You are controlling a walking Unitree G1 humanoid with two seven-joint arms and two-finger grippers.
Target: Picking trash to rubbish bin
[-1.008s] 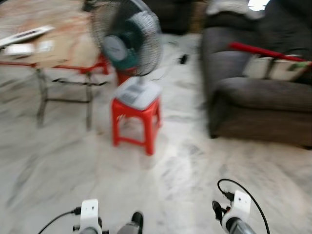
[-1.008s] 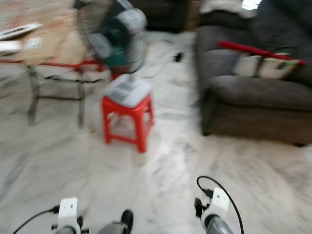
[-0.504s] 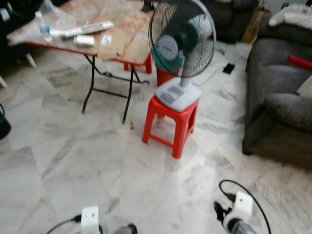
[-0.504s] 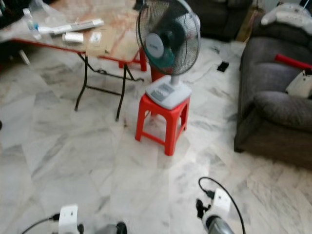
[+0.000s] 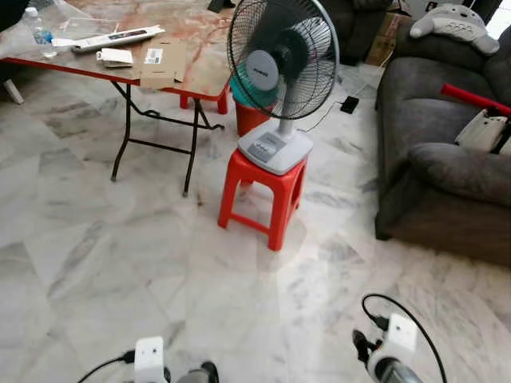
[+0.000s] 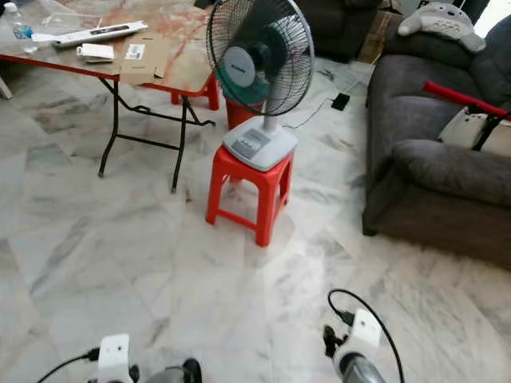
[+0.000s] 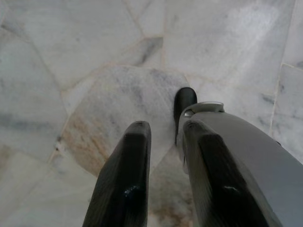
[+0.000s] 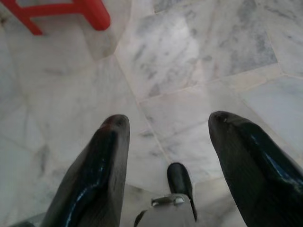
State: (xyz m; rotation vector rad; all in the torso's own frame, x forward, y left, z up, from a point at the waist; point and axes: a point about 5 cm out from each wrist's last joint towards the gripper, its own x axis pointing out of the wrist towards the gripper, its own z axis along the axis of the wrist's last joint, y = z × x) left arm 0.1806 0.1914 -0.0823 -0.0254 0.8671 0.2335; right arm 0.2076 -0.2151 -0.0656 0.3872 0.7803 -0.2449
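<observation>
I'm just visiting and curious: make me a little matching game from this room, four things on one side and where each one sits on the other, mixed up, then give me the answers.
Things:
1. fan
2. water bottle
3. grey plush toy
4. black gadget with a cable

Places:
A. on top of the dark sofa's far armrest
B. on the marble floor between fan and sofa
C. on the red stool
D. at the far left end of the folding table

Pairs: 1-C, 2-D, 3-A, 4-B
</observation>
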